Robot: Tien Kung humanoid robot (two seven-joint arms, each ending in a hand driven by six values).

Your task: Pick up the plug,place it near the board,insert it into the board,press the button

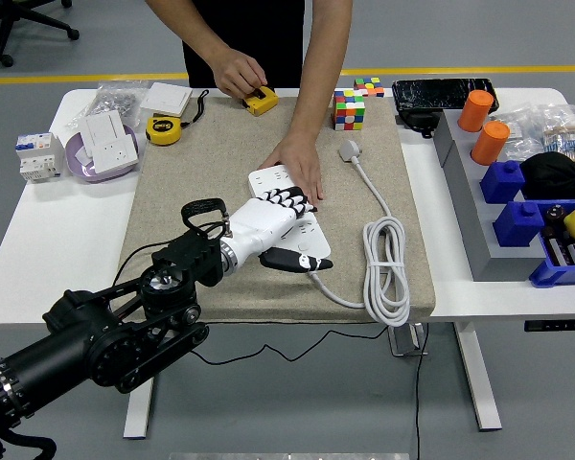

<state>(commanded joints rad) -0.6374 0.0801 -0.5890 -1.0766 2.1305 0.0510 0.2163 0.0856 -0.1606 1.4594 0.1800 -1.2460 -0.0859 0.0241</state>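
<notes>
The white power board [268,178] lies on the tan mat [182,182], mid-table. My left hand [292,222], white with black fingertips, rests flat over the board's middle, fingers spread, thumb pointing right, holding nothing. A person's hand [302,168] presses down on the board's far end. The grey-white plug [350,149] lies loose on the mat to the right of the board. Its white cable [387,268] runs down into a coil and back to the board's near end. My right hand is out of view but for a fingertip at the bottom right corner.
The person's other hand [240,73] holds a small yellow object [262,100] at the mat's far edge. Nearby are a yellow tape measure [162,129], a colour cube [349,108] and a purple bowl [101,153]. Grey tray [465,211] and blue bins [517,206] fill the right.
</notes>
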